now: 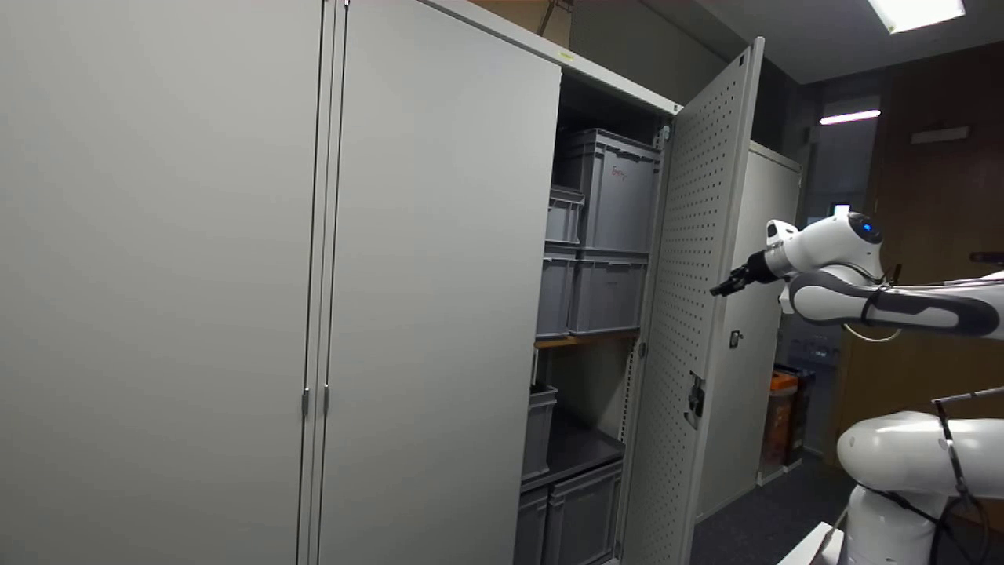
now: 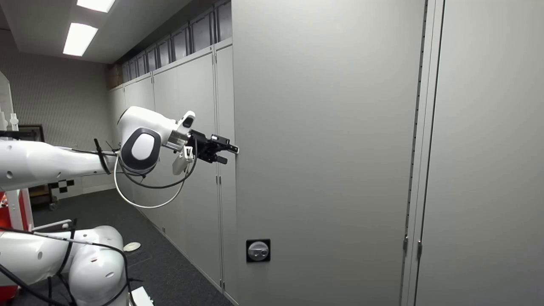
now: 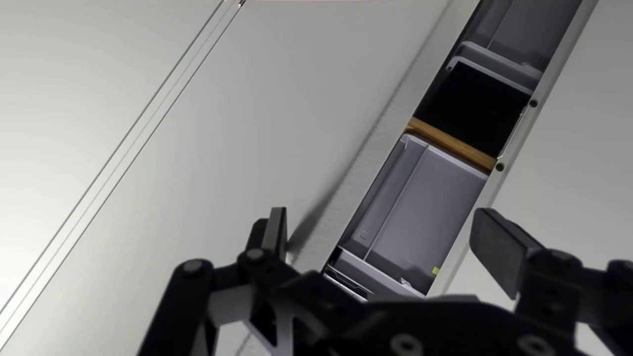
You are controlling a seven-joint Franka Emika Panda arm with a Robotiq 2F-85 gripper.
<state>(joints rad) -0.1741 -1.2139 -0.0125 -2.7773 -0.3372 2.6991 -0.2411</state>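
A tall grey cabinet door (image 1: 698,196) stands swung open, its perforated inner side showing in an exterior view. Its plain outer face (image 2: 331,127) fills much of an exterior view. My black gripper (image 2: 228,154) is at the free edge of this door, well above the round lock (image 2: 258,250). In an exterior view the gripper (image 1: 722,287) overlaps the door's edge; contact cannot be told. The wrist view shows the jaws of my gripper (image 3: 388,242) spread wide with nothing held. Through the gap behind them appear a grey bin (image 3: 420,212) and a wooden shelf edge (image 3: 450,143).
Inside the cabinet, several grey bins (image 1: 612,290) stack on a wooden shelf (image 1: 588,340), with more below. A latch (image 1: 696,396) sits on the open door's inner side. Beside it is a closed door (image 1: 439,275). Cables (image 2: 148,206) loop under the wrist.
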